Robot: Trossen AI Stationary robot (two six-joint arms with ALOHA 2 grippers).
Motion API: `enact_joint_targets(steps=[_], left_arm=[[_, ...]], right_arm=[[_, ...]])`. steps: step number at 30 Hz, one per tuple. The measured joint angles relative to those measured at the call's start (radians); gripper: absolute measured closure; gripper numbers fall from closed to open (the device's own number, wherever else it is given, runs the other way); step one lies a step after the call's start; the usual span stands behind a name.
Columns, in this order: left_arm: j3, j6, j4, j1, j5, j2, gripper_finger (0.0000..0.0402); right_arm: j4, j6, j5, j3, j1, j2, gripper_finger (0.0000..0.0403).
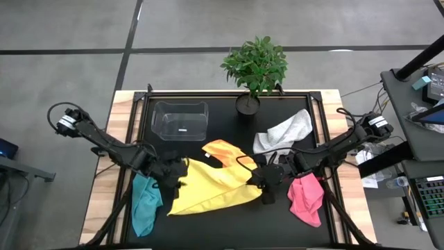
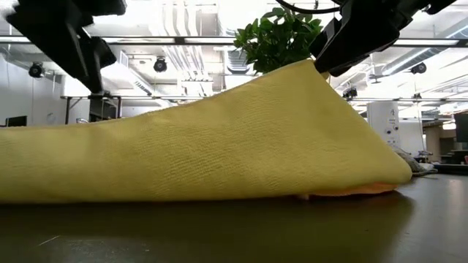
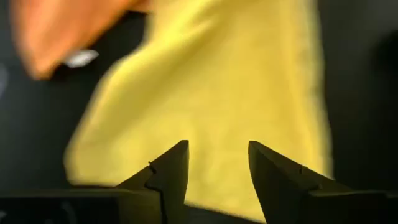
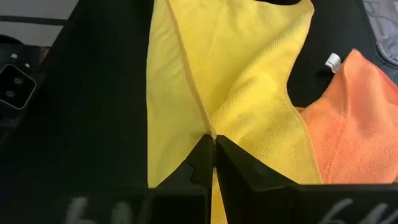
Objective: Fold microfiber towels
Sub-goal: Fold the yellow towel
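- Yellow towel (image 1: pixel 208 187) lies mid-table, partly over the orange towel (image 1: pixel 225 151); soft, light and limp, likely best pinched at corners or hems
- right gripper (image 4: pixel 214 149) is clenched on a raised fold of it; left gripper (image 3: pixel 217 165) hangs released above its other edge
- clear plastic box (image 1: pixel 180 121) appears empty; teal (image 1: pixel 144 205), pink (image 1: pixel 305 198) and white-grey (image 1: pixel 284 130) towels lie outside it

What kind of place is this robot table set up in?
Probably an industrial lab or workshop: exposed ceiling ducts and track lights overhead, a grey concrete floor, and a cable-strewn equipment desk beside the table.
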Motion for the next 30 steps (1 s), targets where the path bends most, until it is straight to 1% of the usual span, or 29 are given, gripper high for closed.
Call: enact_joint_targets(steps=[4,7,10,13,17,21,24,26,28,29,30], left_arm=[[-0.002,-0.056,0.088,-0.079,0.056,0.061,0.0249],[-0.002,-0.146,0.124,-0.136,0.067,0.110,0.0249],[-0.002,-0.250,0.140,-0.181,0.113,0.174,0.0249],[-0.002,-0.318,0.181,-0.223,0.154,0.237,0.0249],[0.007,-0.347,0.239,-0.260,0.195,0.317,0.0249],[0.016,-0.365,0.248,-0.266,0.200,0.378,0.0255],[0.020,-0.362,0.243,-0.266,0.202,0.404,0.0286],[0.021,-0.353,0.240,-0.266,0.203,0.405,0.0326],[0.029,-0.343,0.214,-0.266,0.216,0.401,0.0376],[0.035,-0.340,0.210,-0.266,0.229,0.392,0.0388],[0.045,-0.338,0.210,-0.266,0.240,0.380,0.0392]], right_arm=[[0.000,0.000,0.000,0.000,0.004,0.000,0.0394],[0.000,0.000,0.000,0.000,0.006,0.000,0.0394],[0.000,-0.001,0.000,0.000,0.006,-0.001,0.0394],[-0.001,-0.002,-0.001,0.000,0.006,-0.001,0.0394],[-0.001,-0.003,-0.001,0.000,0.006,-0.001,0.0394],[-0.002,-0.006,-0.001,0.000,0.008,-0.001,0.0394],[-0.002,-0.004,-0.003,0.000,0.011,-0.001,0.0394],[-0.002,-0.002,-0.011,0.000,0.020,-0.003,0.0394],[-0.003,0.004,-0.051,0.003,0.033,-0.005,0.0394],[-0.004,0.013,-0.079,0.009,0.039,-0.005,0.0394],[-0.008,0.026,-0.116,0.017,0.045,-0.005,0.0394]])
